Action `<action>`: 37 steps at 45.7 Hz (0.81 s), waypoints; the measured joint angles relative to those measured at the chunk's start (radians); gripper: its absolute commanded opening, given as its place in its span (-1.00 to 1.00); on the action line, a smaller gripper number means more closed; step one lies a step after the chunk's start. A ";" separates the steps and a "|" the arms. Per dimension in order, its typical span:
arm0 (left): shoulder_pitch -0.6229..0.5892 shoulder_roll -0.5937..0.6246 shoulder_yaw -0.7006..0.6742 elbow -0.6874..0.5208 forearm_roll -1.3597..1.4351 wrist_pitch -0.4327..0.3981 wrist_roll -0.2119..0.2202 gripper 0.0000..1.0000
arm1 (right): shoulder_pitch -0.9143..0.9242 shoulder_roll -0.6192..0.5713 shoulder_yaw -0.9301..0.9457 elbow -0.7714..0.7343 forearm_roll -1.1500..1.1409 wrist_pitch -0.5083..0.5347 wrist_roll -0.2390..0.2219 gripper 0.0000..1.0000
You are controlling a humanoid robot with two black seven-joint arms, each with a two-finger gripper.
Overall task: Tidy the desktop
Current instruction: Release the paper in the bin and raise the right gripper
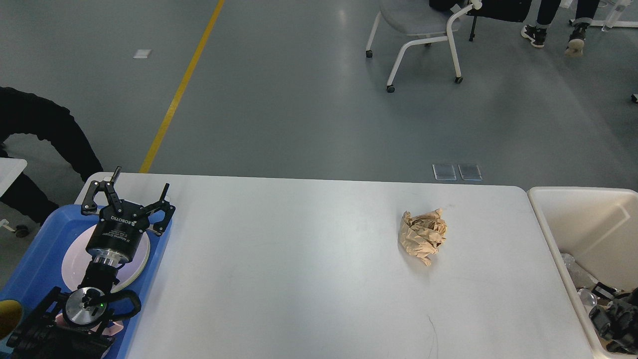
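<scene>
The white desktop fills the middle of the head view. A crumpled ball of brown paper lies on its right half, apart from both arms. My left gripper hangs open and empty over the far end of the blue tray at the left, above a white plate. My right gripper shows only as a dark shape low inside the beige bin at the right; its fingers cannot be told apart.
The bin holds clear plastic waste. A yellow object sits at the tray's near left corner. Beyond the table are a wheeled chair, a seated person's legs at the left, and open grey floor.
</scene>
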 measured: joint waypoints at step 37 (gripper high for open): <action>0.000 0.000 0.000 0.000 0.001 0.000 0.000 0.92 | 0.519 -0.200 -0.022 0.348 -0.109 0.253 -0.005 1.00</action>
